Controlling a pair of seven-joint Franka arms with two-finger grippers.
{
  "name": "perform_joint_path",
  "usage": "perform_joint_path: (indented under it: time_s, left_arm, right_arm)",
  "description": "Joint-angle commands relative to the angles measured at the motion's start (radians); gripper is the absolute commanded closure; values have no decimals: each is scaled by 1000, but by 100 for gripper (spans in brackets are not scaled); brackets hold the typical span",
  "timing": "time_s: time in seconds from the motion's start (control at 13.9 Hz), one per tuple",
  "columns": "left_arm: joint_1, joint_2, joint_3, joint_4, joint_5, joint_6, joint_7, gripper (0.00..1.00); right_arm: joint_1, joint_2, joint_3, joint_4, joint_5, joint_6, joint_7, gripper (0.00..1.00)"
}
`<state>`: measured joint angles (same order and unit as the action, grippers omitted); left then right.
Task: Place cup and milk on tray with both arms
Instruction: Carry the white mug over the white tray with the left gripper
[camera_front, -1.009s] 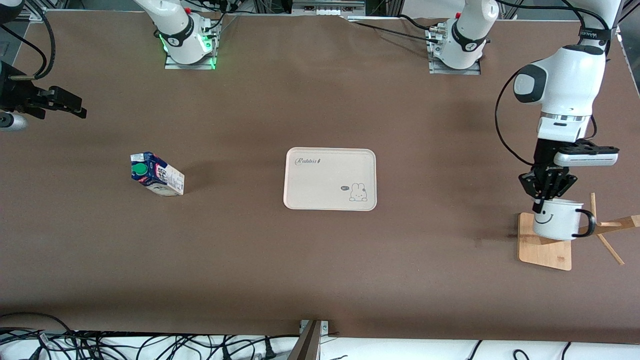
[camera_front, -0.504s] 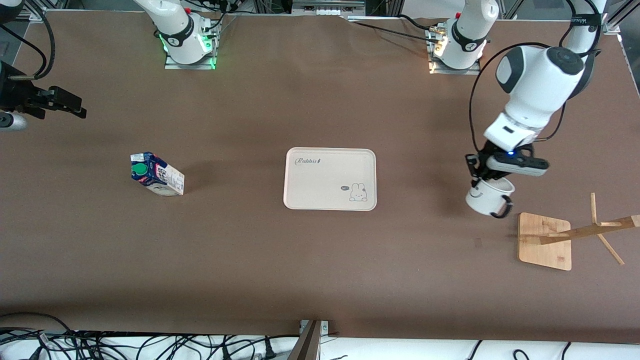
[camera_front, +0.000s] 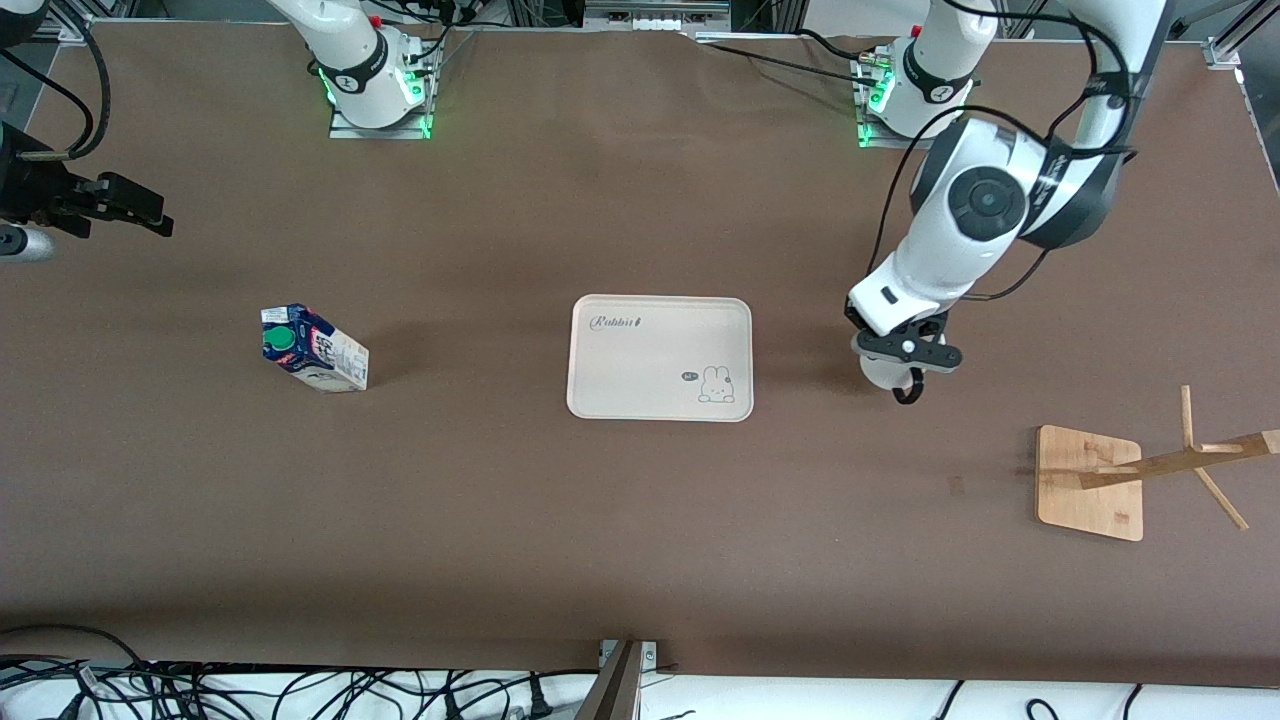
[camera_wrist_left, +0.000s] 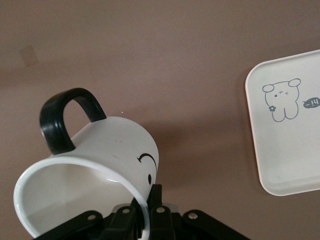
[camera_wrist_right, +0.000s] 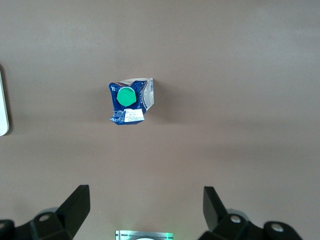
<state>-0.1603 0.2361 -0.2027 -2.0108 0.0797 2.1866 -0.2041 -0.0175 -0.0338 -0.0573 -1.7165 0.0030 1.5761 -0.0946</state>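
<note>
Cup (camera_wrist_left: 95, 165), white smiley mug, black handle: my left gripper (camera_front: 905, 352) clamps its rim, aloft beside the empty cream tray (camera_front: 660, 357). Milk (camera_front: 314, 349), blue-white carton: untouched; right gripper (camera_wrist_right: 145, 212) spread wide above it.

So the tray (camera_front: 660, 357) sits flat in the middle of the table (camera_front: 640, 520), rabbit drawing and all, nothing on it. The left gripper (camera_front: 893, 362) is up over bare table just off the tray's edge toward the left arm's end, clamped on the cup (camera_front: 885, 374), mostly hidden under it. The milk (camera_front: 314, 348) stands well off toward the right arm's end. The right gripper (camera_front: 140, 212) waits past the milk, fingers apart. A bamboo rack (camera_front: 1095, 480) sits nearer the camera than the tray.
</note>
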Motion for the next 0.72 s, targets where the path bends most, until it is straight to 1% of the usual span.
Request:
perform_joint_path:
  time_s: [0.0,0.14,0.29,0.43,0.65]
  left_arm:
    - [-86,87,2,131,31,-88,-122,100]
    - [-160,121,3,187,31,-122,-222,100]
    - [-212,140,11,227,29,-146,-289,100]
    - [-243,149,9,247,26,-157,-327,100]
    - [-346,172,13,268,25,-177,-400,100]
  right_arm:
    - [-10,8,5,20,5,-21,3,0]
    - [-10,8,5,20,5,-19,3,0]
    - [-10,8,5,20,5,-19,3,0]
    - [-10,8,5,20,5,-21,3,0]
    - [-10,8,5,20,5,-19,3,0]
